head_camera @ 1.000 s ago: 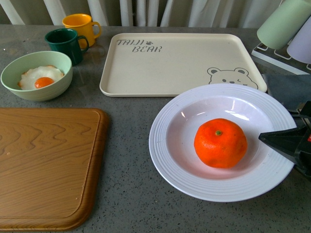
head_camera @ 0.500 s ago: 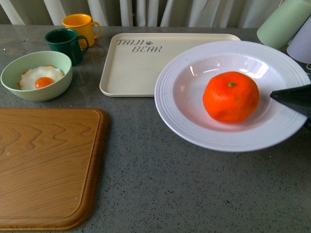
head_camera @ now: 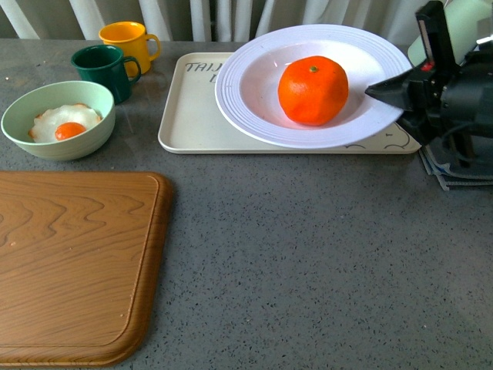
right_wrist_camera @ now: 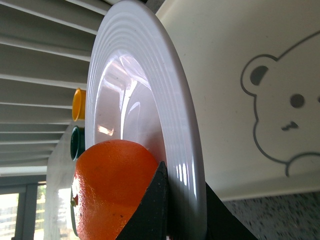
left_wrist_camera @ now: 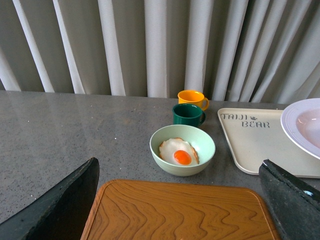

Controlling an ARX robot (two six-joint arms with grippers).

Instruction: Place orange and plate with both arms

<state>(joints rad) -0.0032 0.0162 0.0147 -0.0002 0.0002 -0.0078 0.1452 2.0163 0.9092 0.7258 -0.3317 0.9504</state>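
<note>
Grasp at right rim: clamped right gripper (head_camera: pixel 377 89) on large round white ridged plate (head_camera: pixel 240 96), held over cream rectangular bear tray (head_camera: pixel 192 119), round bright orange mandarin (head_camera: pixel 313 90) in its well; set-down judged straight below; left gripper (left_wrist_camera: pixel 179 162) spread apart, remote.

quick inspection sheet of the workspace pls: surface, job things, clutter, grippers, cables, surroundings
surface: grey speckled counter, no spills seen
job's things: plate over the tray, gripped at its rim; cannot tell if it touches the tray. orange sits in the plate
clutter: bowl with egg, green mug, yellow mug, board
grippers: right gripper shut on the plate rim; left gripper open, empty, above the board
cables: nothing seen
surroundings: pale curtain behind the counter
</note>
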